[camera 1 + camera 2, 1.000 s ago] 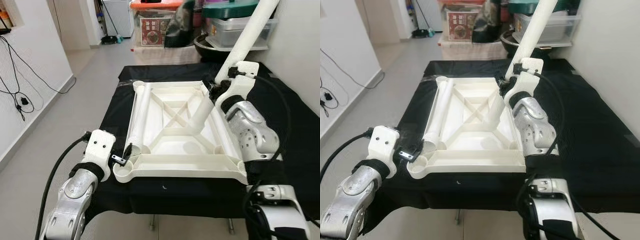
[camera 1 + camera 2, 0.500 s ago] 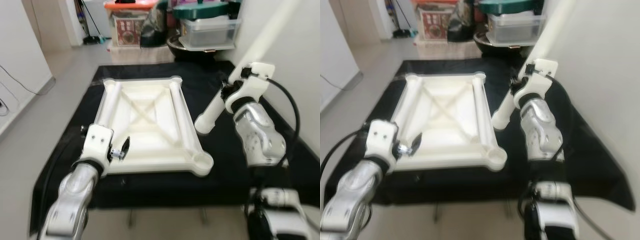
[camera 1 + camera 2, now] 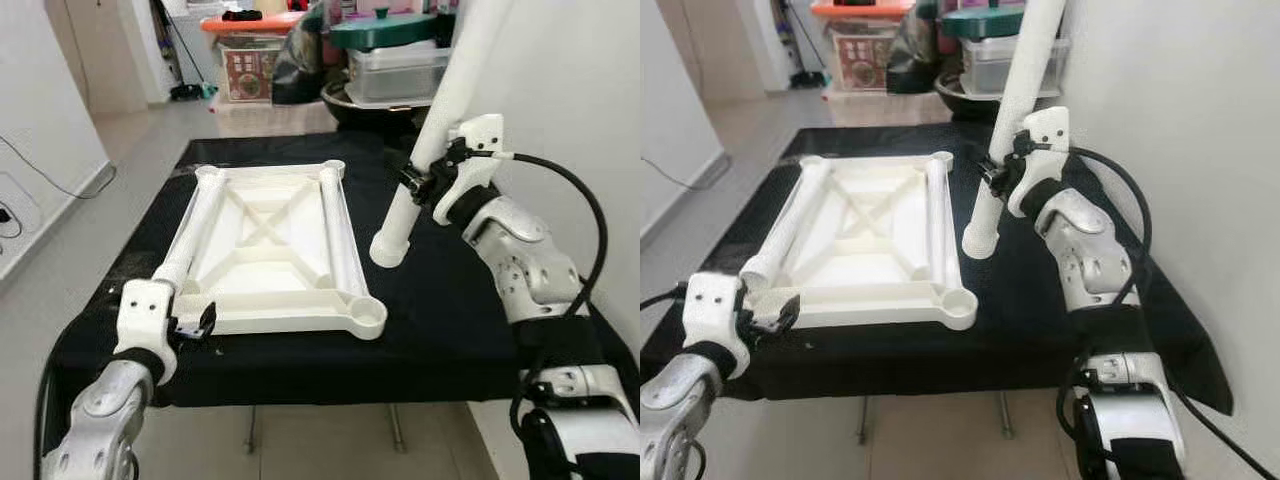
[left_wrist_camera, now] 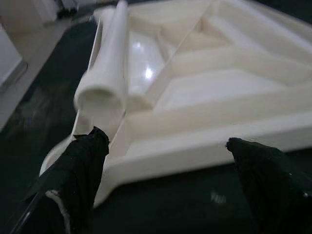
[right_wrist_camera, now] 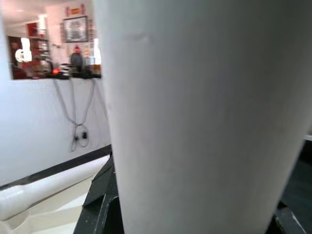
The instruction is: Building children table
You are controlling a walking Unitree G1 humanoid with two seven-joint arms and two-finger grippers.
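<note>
Now the right claw [image 3: 418, 178] is clamped on a white table leg [image 3: 440, 110], holding it nearly upright w/ its lower end hanging just above the black-covered bench [image 3: 450, 310], to the right of the upturned tabletop [image 3: 270, 250] and apart from it. A sec ago that leg slanted down across the tabletop's middle; it has since come out to the right and swung steeper. The camera has shifted too, so part of that change is viewpoint.

The left claw [image 3: 205, 322], fingers apart & holding nothing, sits at the tabletop's near left corner; it was at that same corner a sec ago. A second leg [image 3: 190, 235] lies flat along the tabletop's left edge, and a third [image 3: 335, 225] along the right edge.

Meaning for the job, IMO: the leg is lifted clear and prob ready to go into a corner socket. The near right socket [image 3: 367, 316] is open and closest. No leg is fitted yet, so it's early.
</note>
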